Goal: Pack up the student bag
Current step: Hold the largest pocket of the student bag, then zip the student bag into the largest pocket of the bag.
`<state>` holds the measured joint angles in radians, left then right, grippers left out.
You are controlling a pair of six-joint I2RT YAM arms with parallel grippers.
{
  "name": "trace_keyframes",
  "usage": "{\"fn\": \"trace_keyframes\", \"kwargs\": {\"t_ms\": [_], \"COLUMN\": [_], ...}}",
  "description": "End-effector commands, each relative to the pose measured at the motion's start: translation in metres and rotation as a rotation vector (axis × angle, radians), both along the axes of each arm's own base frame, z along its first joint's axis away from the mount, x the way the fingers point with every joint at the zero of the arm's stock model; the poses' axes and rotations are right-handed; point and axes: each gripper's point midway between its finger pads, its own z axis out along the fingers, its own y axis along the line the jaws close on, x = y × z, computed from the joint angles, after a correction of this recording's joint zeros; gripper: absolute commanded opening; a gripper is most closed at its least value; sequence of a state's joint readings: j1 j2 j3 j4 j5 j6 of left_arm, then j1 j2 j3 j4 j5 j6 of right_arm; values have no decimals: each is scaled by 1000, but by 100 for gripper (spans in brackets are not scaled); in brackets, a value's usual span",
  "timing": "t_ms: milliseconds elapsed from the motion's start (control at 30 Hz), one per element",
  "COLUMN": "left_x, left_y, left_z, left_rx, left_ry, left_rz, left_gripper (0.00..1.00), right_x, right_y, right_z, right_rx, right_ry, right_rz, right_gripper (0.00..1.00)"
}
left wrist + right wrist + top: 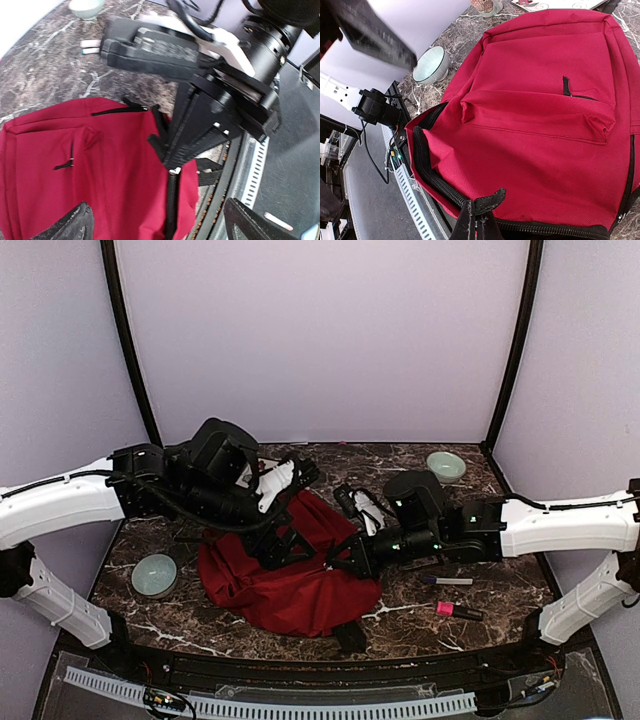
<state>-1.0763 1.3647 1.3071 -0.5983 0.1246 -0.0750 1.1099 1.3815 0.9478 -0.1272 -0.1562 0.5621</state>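
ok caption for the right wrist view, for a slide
Right pincer grips a black tab on the red student bag

The student bag (pixel 285 585), a dark-red soft fabric backpack, lies slumped and rumpled, front pocket facing up, at the overhead frame's lower centre; black zips line its edges.

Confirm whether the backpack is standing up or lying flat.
Lying flat: the backpack has its front pocket facing up, fabric spread across the table.
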Motion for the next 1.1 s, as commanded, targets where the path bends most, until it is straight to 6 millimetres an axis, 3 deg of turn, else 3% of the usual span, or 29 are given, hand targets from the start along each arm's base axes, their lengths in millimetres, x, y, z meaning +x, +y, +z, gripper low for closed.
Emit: {"fn": "trace_keyframes", "kwargs": {"t_ms": [0, 200, 433, 533, 667, 700, 833, 1067], "left_x": [-13, -12, -7, -9, -11, -11, -10, -10], "left_y": [-2, -4, -11, -13, -7, -4, 11, 39], "left_z": [-22, -62, -88, -99, -101, -101, -95, -89], "left_rx": [17, 75, 96, 130, 166, 173, 164, 144], "left_ry": [73, 150, 150, 186, 210, 210, 193, 165], "left_rz": [-53, -65, -84, -98, -81, -70, -6, 100], "left_gripper": [92, 85, 72, 51, 5, 0, 0, 0], "right_x": [10, 11, 9, 10, 14, 16, 23, 47], "right_y": [11, 10, 9, 8, 6, 3, -20, -92], "right_z": [31, 33, 31, 32, 31, 30, 25, 15], "right_rx": [88, 94, 92, 94, 73, 62, 34, -24], "right_ry": [-62, -65, -51, -56, -60, -64, -107, -145], "right_rz": [-19, -28, -28, -33, -56, -70, -150, -367], "right_gripper": [0, 0, 0, 0, 0, 0, 0, 0]}}
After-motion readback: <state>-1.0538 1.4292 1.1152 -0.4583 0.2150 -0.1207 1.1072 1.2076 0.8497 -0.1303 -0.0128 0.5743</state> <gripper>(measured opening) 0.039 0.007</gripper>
